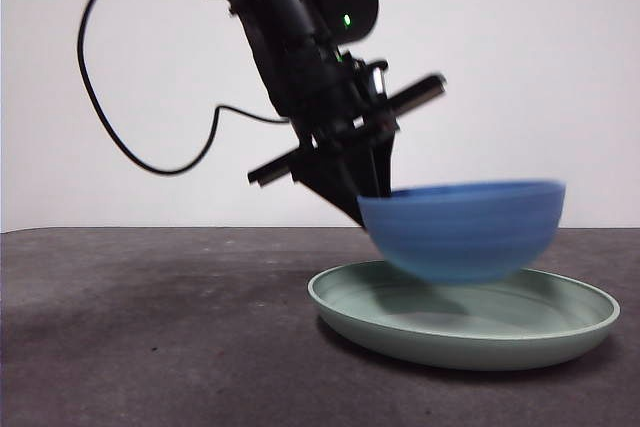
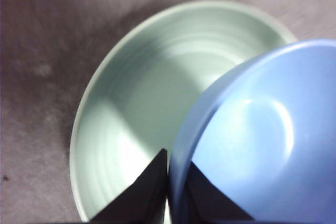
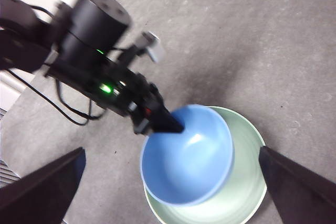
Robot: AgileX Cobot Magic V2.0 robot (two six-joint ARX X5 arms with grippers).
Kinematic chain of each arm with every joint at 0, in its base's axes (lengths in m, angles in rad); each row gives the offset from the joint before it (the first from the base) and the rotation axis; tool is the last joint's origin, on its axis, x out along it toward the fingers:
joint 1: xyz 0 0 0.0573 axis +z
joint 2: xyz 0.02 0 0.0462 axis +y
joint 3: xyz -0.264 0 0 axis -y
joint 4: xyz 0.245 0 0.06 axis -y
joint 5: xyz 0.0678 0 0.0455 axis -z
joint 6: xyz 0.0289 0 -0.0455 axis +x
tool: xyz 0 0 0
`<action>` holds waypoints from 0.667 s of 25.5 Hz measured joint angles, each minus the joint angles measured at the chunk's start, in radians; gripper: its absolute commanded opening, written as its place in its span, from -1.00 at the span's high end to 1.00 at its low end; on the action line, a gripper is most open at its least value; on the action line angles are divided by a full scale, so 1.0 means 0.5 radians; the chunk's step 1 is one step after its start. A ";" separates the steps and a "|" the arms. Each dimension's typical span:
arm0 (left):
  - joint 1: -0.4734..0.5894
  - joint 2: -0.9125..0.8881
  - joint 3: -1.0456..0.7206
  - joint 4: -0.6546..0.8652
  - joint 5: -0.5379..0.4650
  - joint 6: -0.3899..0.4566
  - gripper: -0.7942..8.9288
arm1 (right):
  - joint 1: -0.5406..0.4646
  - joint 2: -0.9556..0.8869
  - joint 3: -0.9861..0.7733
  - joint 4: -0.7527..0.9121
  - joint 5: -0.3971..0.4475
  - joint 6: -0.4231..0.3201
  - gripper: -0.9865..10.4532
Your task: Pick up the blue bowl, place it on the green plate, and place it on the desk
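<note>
Dark speckled desk (image 1: 150, 327) under a plain white wall carries the green plate (image 1: 560, 332), with the blue bowl (image 1: 465, 227) hanging just above the plate's middle, not touching it, motion-blurred. Left gripper (image 2: 168, 182) is clamped on the bowl's rim, one jaw inside the wall and one outside, so the plate sits straight below the held bowl and a short drop should seat it. Right gripper (image 3: 168, 192) waits high above with jaws wide apart, holding nothing.
</note>
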State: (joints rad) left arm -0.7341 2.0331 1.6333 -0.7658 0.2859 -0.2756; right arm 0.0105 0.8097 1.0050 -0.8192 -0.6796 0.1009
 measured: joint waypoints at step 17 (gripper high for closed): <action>0.002 0.058 0.000 0.007 -0.007 0.006 0.47 | 0.000 0.000 0.000 0.001 0.000 0.000 -0.22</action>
State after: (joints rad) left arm -0.7334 2.0621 1.6333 -0.7624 0.2825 -0.2726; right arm 0.0105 0.8097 1.0050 -0.8188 -0.6796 0.1009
